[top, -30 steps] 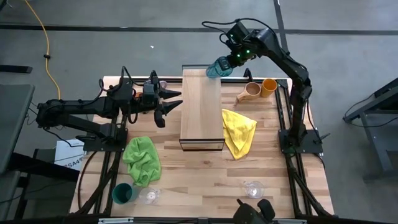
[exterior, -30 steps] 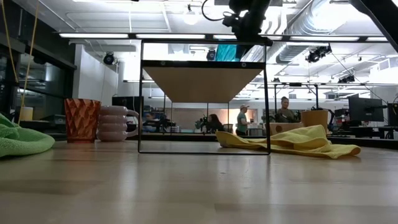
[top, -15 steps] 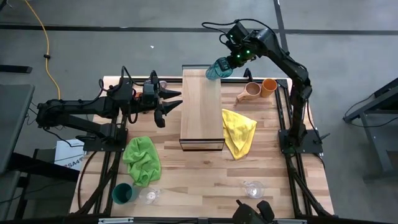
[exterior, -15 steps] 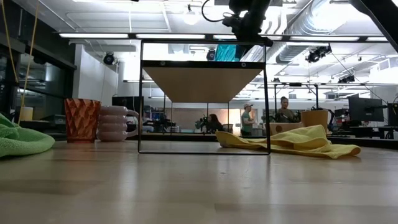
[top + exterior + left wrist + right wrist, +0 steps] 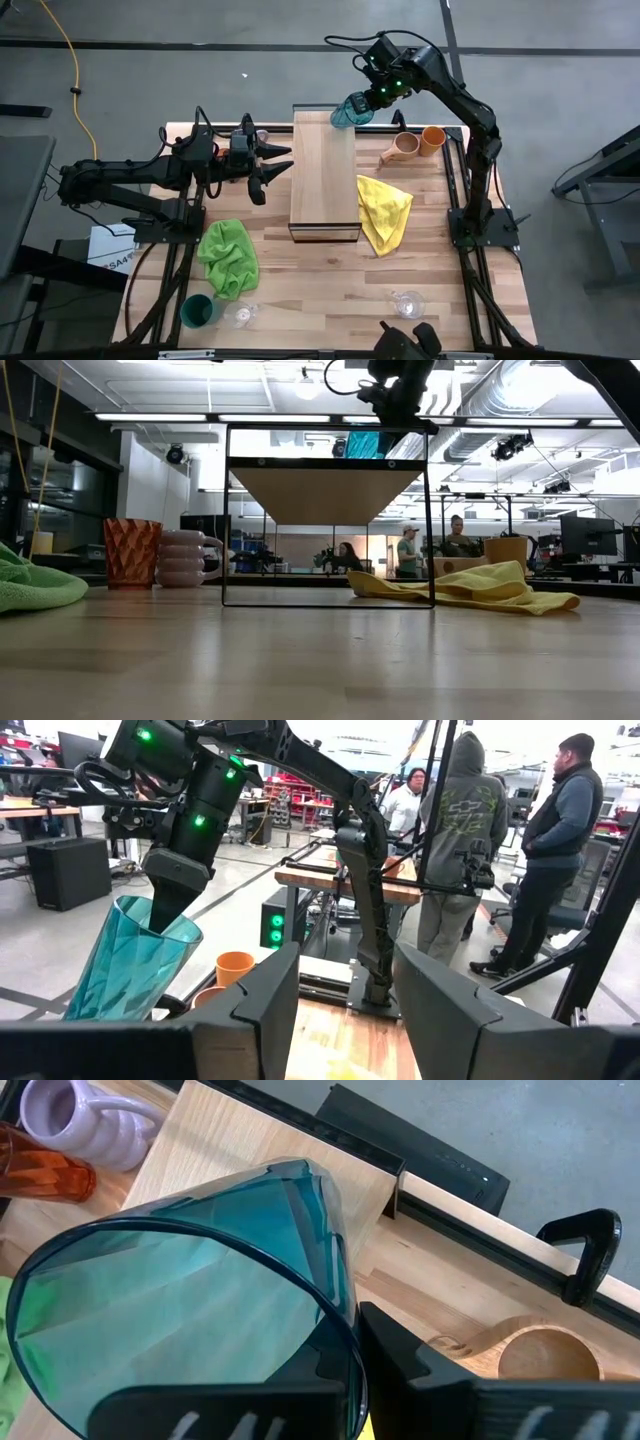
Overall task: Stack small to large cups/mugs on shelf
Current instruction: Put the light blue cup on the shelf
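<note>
Pretty early days on this one, I'd say. The shelf (image 5: 324, 172) has nothing resting on its plank yet. The right gripper (image 5: 372, 98) is up over the far right corner of the shelf with a teal tumbler (image 5: 349, 110) pinched by the rim, one finger inside and one outside, and the tumbler hangs tilted rather than upright. From the low view it looks just above the plank, not set down.

Everything else is still out on the counter (image 5: 320, 300):
- second teal tumbler (image 5: 197, 310) and a small clear glass (image 5: 239, 315) at the near left
- another clear glass (image 5: 407, 303) near right
- tan handled mug (image 5: 401, 148) and orange cup (image 5: 433, 139) far right
- amber-orange tumbler (image 5: 131, 553) and lavender handled mug (image 5: 184, 558) far left, mostly hidden under the left arm from above

So by my count that's seven to go after this one, plus the actual small-to-large nesting.

The left gripper (image 5: 274, 165) just waits at the left side of the shelf, fingers partly open, holding nothing.

Compared to a second ago: basically zero change on the counter. Both arms and the tumbler sit in the same spot. Only a person in the room behind has shuffled a bit.
</note>
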Action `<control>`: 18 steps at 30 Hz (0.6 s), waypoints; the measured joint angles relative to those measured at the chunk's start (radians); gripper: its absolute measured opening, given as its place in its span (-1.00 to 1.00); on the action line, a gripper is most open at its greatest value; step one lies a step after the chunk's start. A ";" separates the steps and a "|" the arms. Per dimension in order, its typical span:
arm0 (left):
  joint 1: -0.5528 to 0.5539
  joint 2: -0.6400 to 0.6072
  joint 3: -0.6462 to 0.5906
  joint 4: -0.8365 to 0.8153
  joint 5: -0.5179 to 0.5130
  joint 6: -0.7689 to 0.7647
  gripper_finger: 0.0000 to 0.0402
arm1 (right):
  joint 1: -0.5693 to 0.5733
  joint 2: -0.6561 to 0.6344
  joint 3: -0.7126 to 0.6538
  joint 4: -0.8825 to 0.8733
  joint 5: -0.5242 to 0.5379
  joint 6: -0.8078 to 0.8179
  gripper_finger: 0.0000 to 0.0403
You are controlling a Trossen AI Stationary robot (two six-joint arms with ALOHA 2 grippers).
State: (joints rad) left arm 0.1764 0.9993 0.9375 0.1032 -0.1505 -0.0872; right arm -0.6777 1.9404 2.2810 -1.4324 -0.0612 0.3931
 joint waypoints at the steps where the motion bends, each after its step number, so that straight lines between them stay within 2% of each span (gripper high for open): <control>1: 0.000 0.000 0.000 0.000 0.000 0.000 -0.25 | 0.000 0.000 0.000 0.000 0.000 0.000 -1.00; 14: 0.000 0.000 0.000 0.000 0.000 0.000 -0.25 | 0.000 -0.001 -0.001 0.009 0.000 -0.005 -1.00; 18: 0.000 0.000 0.000 0.000 0.000 0.000 -0.25 | 0.000 -0.001 -0.001 0.009 0.000 -0.004 -0.94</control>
State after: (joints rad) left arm 0.1764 0.9993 0.9375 0.1034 -0.1505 -0.0875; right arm -0.6781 1.9396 2.2803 -1.4239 -0.0608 0.3889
